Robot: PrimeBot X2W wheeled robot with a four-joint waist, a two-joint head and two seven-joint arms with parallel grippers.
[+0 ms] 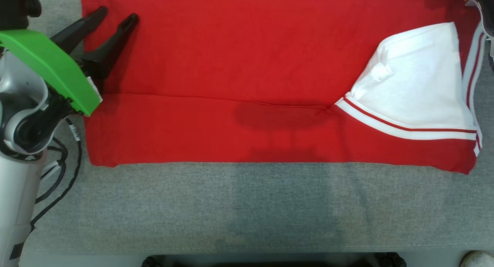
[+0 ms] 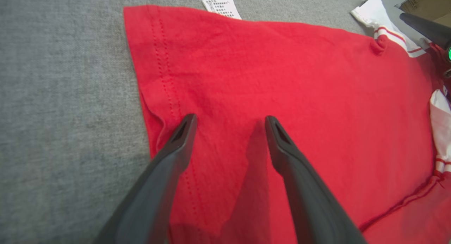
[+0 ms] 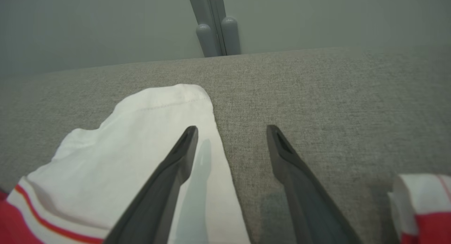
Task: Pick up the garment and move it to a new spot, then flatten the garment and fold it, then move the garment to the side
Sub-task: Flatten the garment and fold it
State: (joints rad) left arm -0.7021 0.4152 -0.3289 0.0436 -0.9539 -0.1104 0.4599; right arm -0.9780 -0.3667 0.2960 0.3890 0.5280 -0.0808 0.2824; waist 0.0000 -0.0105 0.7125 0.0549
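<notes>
The red garment (image 1: 231, 66) lies spread flat on the grey table, with a long crease running across it and its near strip lying folded over. Its white sleeve (image 1: 417, 81) with red stripes lies turned in at the right end. My left gripper (image 1: 117, 14) is open, just above the garment's left hem (image 2: 158, 67), with nothing between its fingers. In the right wrist view my right gripper (image 3: 232, 129) is open over the edge of the white sleeve (image 3: 141, 138) and the bare table, holding nothing.
The grey cloth table (image 1: 247, 209) has bare room in front of the garment. A white care label (image 2: 222, 6) sticks out past the hem. A cardboard box (image 2: 430, 2) and grey posts (image 3: 215, 29) stand beyond the table. A shoe (image 1: 478, 259) shows at the lower right.
</notes>
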